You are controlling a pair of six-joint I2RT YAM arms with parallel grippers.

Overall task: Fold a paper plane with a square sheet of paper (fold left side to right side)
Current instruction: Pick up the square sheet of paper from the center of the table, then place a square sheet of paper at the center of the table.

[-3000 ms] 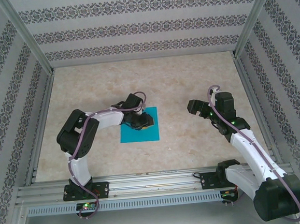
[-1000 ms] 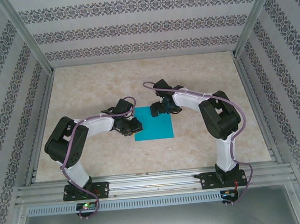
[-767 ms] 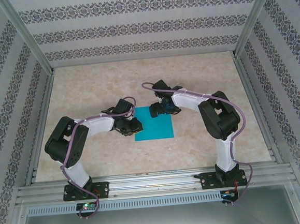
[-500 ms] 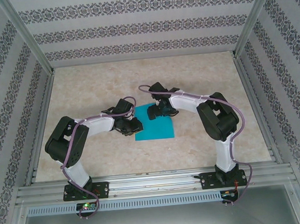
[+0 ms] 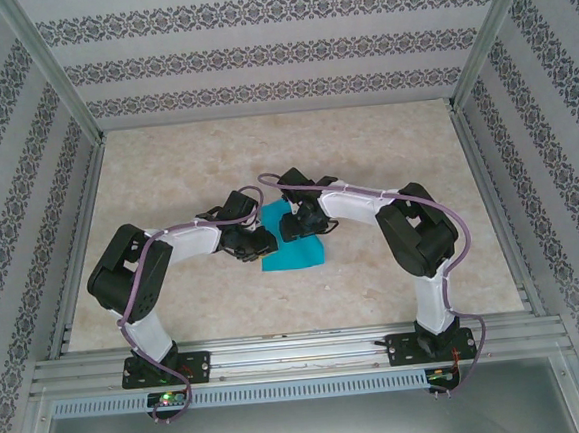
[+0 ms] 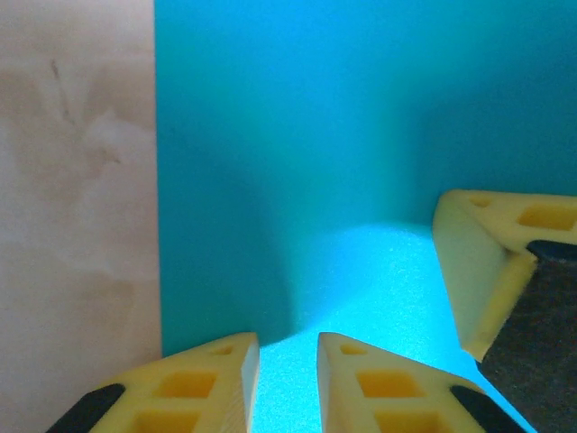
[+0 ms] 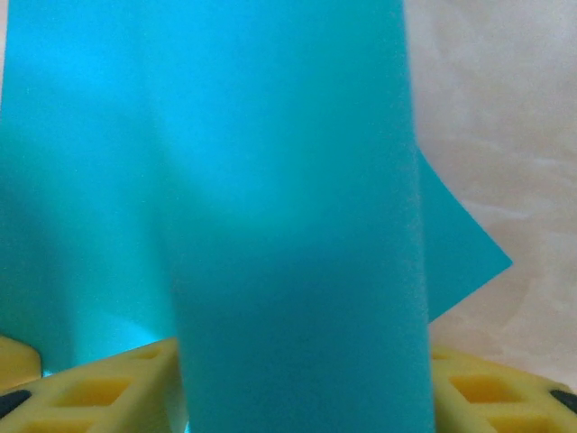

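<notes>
Both tools touch the matte teal square sheet of paper [image 5: 294,248]: right [image 5: 295,226] grasping its curled edge, left [image 5: 257,247] nearly clenched.

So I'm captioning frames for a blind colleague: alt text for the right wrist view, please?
A curled flap of the teal-blue square sheet of paper rises close to the camera between the right end effector's yellow fingers. The beige marbled table shows at right.

Both arms crowd the square sheet of paper [image 5: 294,249] mid-table [image 5: 165,166]; the surrounding tabletop lies open.

paper [image 5: 294,253] on table [image 5: 185,164], between both end effectors
</notes>
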